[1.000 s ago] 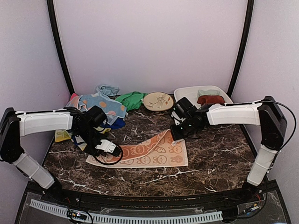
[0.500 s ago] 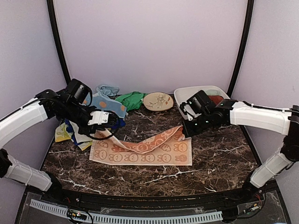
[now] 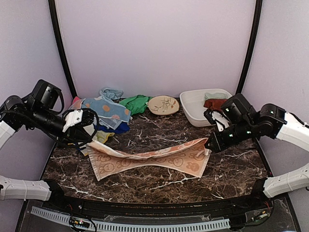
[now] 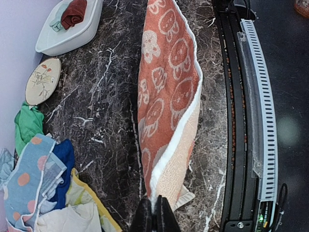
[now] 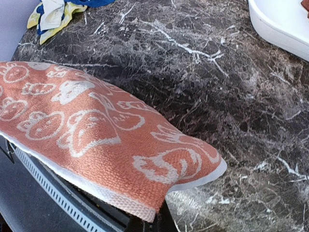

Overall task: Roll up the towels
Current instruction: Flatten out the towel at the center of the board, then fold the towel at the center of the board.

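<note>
Two ends of the orange towel [image 3: 149, 159] are pinched, one by the left gripper [image 3: 89, 144], one by the right gripper [image 3: 209, 146], stretching it over the desk's [image 3: 231, 169] middle; other towels [image 3: 104, 112] heap at its far-left corner.

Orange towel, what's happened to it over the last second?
The left fingers pulled left and the right fingers pulled right, both still clamped on the orange towel. It went from lying mostly flat to being lifted and stretched between them, sagging in the middle. The towel pile, plate and tub stayed put.
</note>
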